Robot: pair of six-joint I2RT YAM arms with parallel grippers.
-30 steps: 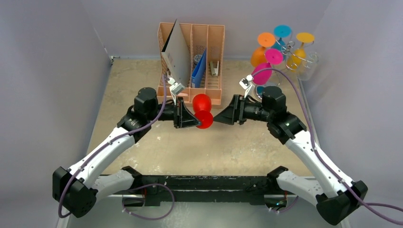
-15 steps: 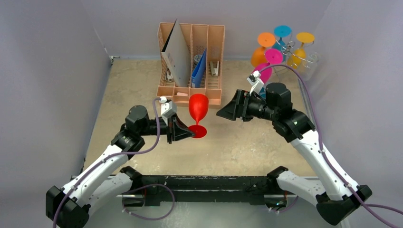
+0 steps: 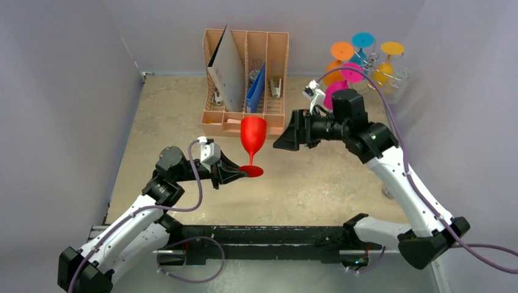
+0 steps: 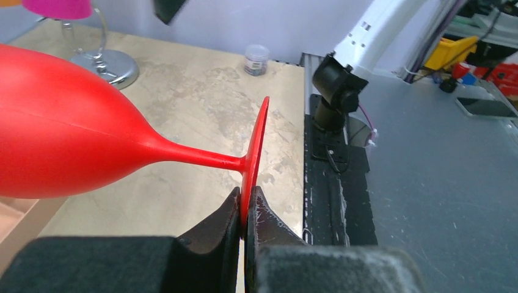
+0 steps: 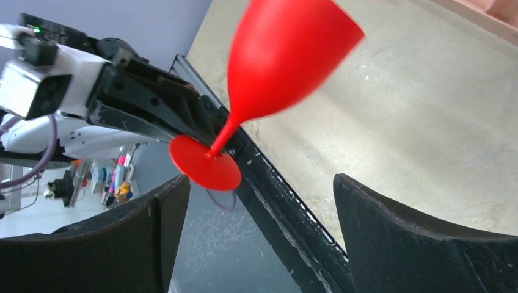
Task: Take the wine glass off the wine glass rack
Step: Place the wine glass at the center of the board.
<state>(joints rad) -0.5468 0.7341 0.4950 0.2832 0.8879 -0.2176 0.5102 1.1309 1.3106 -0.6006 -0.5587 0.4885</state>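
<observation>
The red wine glass (image 3: 253, 135) lies on its side above the table, held by its foot. My left gripper (image 3: 242, 174) is shut on the rim of the foot, and the left wrist view shows the jaws pinching the red foot disc (image 4: 256, 143). My right gripper (image 3: 283, 139) is open and empty, just right of the glass bowl and apart from it. In the right wrist view the glass (image 5: 281, 55) hangs beyond the spread fingers (image 5: 146, 238). The wine glass rack (image 3: 398, 75) stands at the back right with orange, blue, yellow and magenta glasses hanging on it. Its disc base (image 4: 113, 61) shows in the left wrist view.
A peach slotted organiser (image 3: 276, 46) with papers and a blue folder stands at the back centre, just behind the glass. A small jar (image 4: 256, 58) sits near the table's right edge. Grey walls close in the left and right sides.
My left arm has drawn back toward the near left with the red glass, which has swung level. My right gripper has let go of it and pulled back and up, open.
</observation>
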